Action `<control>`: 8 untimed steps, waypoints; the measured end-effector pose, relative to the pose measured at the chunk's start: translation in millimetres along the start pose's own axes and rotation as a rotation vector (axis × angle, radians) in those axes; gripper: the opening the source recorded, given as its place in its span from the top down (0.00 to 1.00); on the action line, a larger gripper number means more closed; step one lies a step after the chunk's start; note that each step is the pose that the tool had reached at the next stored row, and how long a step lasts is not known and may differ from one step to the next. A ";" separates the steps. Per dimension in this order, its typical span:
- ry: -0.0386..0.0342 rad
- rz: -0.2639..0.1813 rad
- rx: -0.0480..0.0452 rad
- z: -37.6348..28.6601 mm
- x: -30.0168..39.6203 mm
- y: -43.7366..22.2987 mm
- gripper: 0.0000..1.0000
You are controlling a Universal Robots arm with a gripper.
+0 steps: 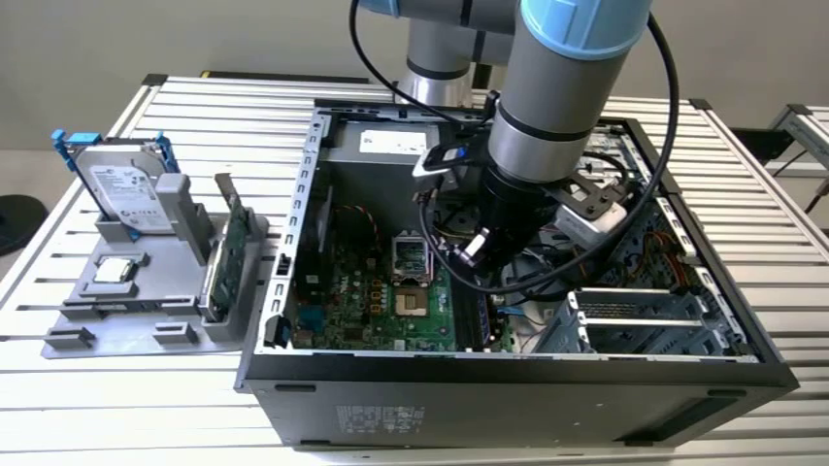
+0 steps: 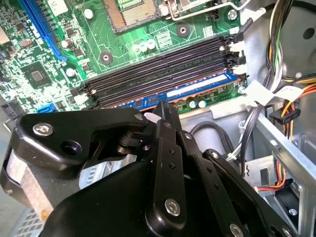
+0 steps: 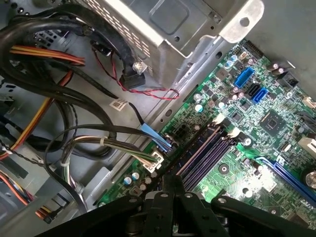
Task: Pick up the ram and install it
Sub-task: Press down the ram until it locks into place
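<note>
**Claw at the memory slots**

Ram [image 2: 197,91] lies in the slot nearest the case's metal edge, beside the empty black slots [image 2: 163,64] on the green board [image 2: 29,44]. Claw [image 2: 159,114] right above it, fingers pressed together, touching ram's top edge.

case [image 1: 518,379]: open-sided, on slatted table [image 1: 169,408], toward exterior view's right
motherboard [image 1: 376,301]: flat in case floor, CPU socket [image 1: 412,262] near its middle
ram [image 2: 197,89]: seated in outermost of the parallel slots [image 2: 158,69], on the side away from socket, next to board edge
gripper [image 2: 160,111]: inside case, tip just above ram
cables [image 3: 74,98]: bundled beside board, past slots
holder tray [image 1: 143,291]: on table, exterior view's left of case
hard drive [image 1: 123,194]: upright in tray, rear part
green card [image 1: 223,272]: upright on tray edge nearest case
</note>
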State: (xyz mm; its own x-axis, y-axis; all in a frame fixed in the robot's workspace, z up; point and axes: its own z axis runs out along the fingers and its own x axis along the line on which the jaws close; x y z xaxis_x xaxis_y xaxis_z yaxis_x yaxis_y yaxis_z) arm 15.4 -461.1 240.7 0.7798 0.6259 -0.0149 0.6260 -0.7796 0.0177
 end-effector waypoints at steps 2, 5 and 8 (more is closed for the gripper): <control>0.0002 -0.009 -0.0001 0.0 0.0 0.0 1.00; 0.0004 -0.020 -0.0003 0.0 0.0 0.0 1.00; 0.0005 -0.025 -0.0004 0.0 0.0 0.0 1.00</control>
State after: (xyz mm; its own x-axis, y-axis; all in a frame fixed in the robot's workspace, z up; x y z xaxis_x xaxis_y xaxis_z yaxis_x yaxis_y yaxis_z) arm 15.4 -461.1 240.7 0.7640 0.6451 -0.0148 0.6453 -0.7638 0.0177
